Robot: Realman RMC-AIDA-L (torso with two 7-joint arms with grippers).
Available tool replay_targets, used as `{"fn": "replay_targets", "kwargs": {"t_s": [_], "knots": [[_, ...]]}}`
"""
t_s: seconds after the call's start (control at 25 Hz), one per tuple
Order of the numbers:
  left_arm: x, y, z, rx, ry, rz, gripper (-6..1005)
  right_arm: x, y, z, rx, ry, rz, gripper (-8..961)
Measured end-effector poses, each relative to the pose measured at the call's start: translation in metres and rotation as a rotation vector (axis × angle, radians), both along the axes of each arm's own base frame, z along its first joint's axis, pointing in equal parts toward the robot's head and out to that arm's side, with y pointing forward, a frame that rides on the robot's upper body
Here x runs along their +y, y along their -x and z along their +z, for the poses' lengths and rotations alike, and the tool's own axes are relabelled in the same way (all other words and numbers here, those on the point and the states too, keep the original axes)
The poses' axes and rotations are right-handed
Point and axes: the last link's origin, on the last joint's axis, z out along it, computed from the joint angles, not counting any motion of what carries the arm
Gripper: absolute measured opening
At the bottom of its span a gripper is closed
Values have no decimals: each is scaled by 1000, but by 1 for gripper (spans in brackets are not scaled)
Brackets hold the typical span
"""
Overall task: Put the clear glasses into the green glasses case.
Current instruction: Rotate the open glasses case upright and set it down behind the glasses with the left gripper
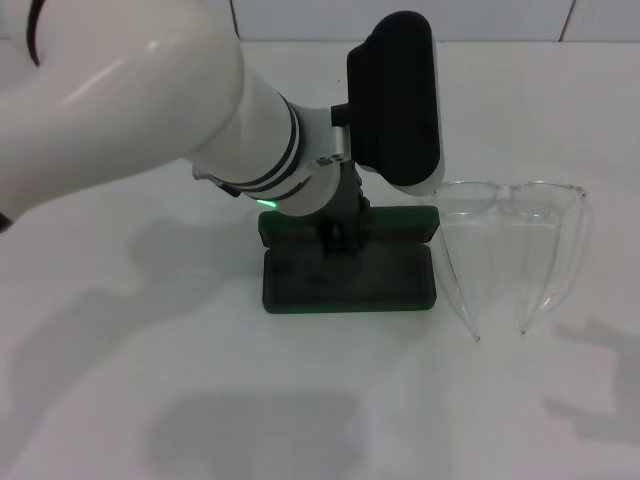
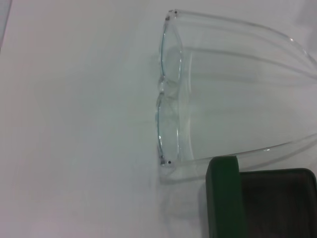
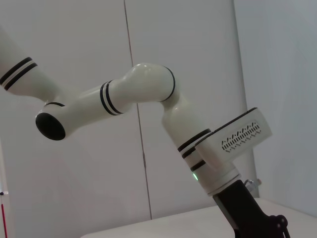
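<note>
Lying beside the open green glasses case [image 1: 350,280]: clear glasses [image 1: 510,215], arms unfolded; left end effector [image 1: 340,237] grip unreadable.

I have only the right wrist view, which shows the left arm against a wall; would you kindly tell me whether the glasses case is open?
Observer: Yes. In the head view the dark green rectangular hard case lies open on the white table, with its dark lining facing up and nothing in it.
Operator: Thank you. Where are the glasses?
Observer: The fully transparent plastic glasses sit on the table just to the robot's right of the case, arms unfolded and pointing toward the robot.
Operator: And where is the left gripper relative to the case?
Observer: The left gripper is down at the case's far edge, by the raised lid. The right gripper shows in no view.
</note>
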Motion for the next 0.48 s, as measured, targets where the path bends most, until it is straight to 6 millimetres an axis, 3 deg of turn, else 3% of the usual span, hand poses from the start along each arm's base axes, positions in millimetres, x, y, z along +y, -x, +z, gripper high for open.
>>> {"fn": "replay_targets", "kwargs": {"t_s": [0.48], "knots": [[-5, -6, 5, 3, 11, -3, 283, 0, 0, 0, 0, 1, 0, 785]]}}
